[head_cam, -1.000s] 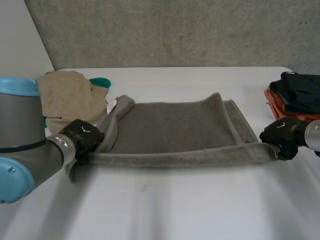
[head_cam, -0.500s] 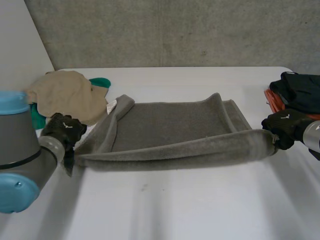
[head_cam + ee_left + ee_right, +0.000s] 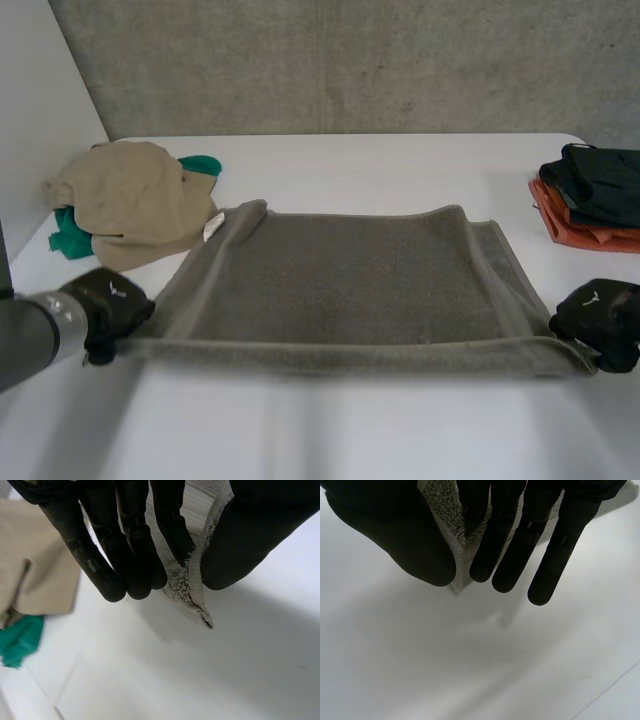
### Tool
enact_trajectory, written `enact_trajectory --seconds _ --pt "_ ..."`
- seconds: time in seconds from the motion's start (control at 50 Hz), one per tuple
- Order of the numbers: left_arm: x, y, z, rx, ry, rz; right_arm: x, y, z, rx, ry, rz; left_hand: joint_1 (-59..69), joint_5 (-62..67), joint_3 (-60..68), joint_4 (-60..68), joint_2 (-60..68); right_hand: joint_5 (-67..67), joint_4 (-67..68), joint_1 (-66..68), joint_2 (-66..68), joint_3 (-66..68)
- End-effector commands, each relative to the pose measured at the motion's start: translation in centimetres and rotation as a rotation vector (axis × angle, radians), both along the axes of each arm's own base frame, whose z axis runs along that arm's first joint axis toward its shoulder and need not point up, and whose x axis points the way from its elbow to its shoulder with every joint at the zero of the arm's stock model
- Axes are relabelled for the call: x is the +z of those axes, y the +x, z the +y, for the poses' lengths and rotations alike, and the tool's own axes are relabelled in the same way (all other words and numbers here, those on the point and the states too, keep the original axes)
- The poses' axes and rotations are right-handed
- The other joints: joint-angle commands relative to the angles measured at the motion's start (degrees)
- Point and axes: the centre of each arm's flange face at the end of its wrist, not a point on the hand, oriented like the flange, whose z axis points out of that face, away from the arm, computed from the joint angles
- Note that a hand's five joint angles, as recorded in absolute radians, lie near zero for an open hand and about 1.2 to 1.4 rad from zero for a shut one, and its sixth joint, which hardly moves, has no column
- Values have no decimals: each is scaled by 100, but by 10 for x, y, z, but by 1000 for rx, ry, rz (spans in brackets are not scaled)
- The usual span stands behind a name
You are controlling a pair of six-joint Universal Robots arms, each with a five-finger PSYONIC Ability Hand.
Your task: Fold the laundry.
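near the front edge of the table (image 3: 330,440), the towel (image 3: 340,280) is held by its two near corners. the left corner is pinched by the left hand (image 3: 105,310) between straight fingers (image 3: 132,550) and thumb, and the right corner is pinched in the same way by the right hand (image 3: 600,322), as is seen in each wrist view. since a second ago both hands have been drawn toward the front edge and further apart, and the near edge, then a sagging roll, is now stretched straight between them. from this the towel is judged to be nearly spread, so the flattening step seems close to done, while no fold has yet been made. the towel is laid across the middle of the table. it is grey, thick-piled and mostly flat, with its side edges curled up a little and its far left corner bunched, where a white label (image 3: 212,228) is shown. farther off, by the left edge, a tan cloth (image 3: 135,195) is heaped over a green cloth (image 3: 68,238), just beside that corner. by the right edge a dark garment (image 3: 600,180) is stacked on an orange garment (image 3: 580,232), apart from the towel.
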Motion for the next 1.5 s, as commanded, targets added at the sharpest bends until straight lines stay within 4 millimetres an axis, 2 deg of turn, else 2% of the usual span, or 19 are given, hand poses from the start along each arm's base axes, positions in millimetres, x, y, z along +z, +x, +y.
enact_trajectory --seconds 0.02,0.08,0.12,0.16,0.18,0.24,0.26,0.36,0.46,0.6,0.68,0.82,0.84,0.92,0.98,1.22,1.3,1.36,1.5 --pt "33 -33 -40 -35 -225 37 12 28 -38 -3 -215 -51 1284 1365 1203 1162 1157 1123 1165 1517 1291 1199" --pt "79 -53 -70 -13 -445 133 45 44 -70 -38 -413 -127 1284 1365 1203 1162 1157 1123 1165 1517 1291 1199" --pt "129 -64 -90 28 -646 270 85 55 -95 -82 -616 -227 1284 1365 1203 1162 1157 1123 1165 1517 1291 1199" --pt "162 -69 -98 45 -771 372 117 60 -108 -104 -763 -308 1284 1365 1203 1162 1157 1123 1165 1517 1291 1199" --pt "196 -72 -103 58 -892 487 145 63 -118 -117 -890 -392 1284 1365 1203 1162 1157 1123 1165 1517 1291 1199" --pt "240 -72 -107 66 -1064 659 184 63 -126 -125 -1061 -533 1284 1365 1203 1162 1157 1123 1165 1517 1291 1199" --pt "264 -71 -105 62 -1151 759 211 62 -126 -118 -1170 -625 1284 1365 1203 1162 1157 1123 1165 1517 1291 1199" --pt "294 -69 -102 71 -1275 907 256 59 -119 -83 -1376 -843 1284 1365 1203 1162 1157 1123 1165 1517 1291 1199" --pt "279 -70 -114 94 -1240 894 256 56 -119 -78 -1410 -876 1284 1365 1203 1162 1157 1123 1165 1517 1291 1199" --pt "225 -68 -138 133 -1099 855 210 65 -129 -76 -1241 -827 1284 1365 1203 1162 1157 1123 1165 1517 1291 1199" --pt "180 -72 -148 133 -985 825 167 70 -135 -84 -1088 -778 1284 1365 1203 1162 1157 1123 1165 1517 1291 1199" --pt "63 -79 -147 127 -685 710 56 73 -130 -121 -739 -621 1284 1365 1203 1162 1157 1123 1165 1517 1291 1199" --pt "39 -79 -141 118 -621 679 33 71 -124 -127 -664 -571 1284 1365 1203 1162 1157 1123 1165 1517 1291 1199" --pt "-6 -75 -120 87 -484 577 -8 60 -107 -131 -519 -432 1284 1365 1203 1162 1157 1123 1165 1517 1291 1199" --pt "-21 -66 -97 51 -409 470 -22 45 -92 -131 -424 -329 1284 1365 1203 1162 1157 1123 1165 1517 1291 1199" --pt "-16 1 24 5 52 -33 -2 -22 -18 -108 -113 39 1284 1365 1203 1162 1157 1123 1165 1517 1291 1199" --pt "-4 9 45 -56 111 -69 5 -30 -5 -36 -83 110 1284 1365 1203 1162 1157 1123 1165 1517 1291 1199" --pt "4 8 45 -86 80 -66 8 -28 -8 -28 -113 102 1284 1365 1203 1162 1157 1123 1165 1517 1291 1199" --pt "19 -19 7 -97 -93 16 2 -11 -35 -65 -222 4 1284 1365 1203 1162 1157 1123 1165 1517 1291 1199"
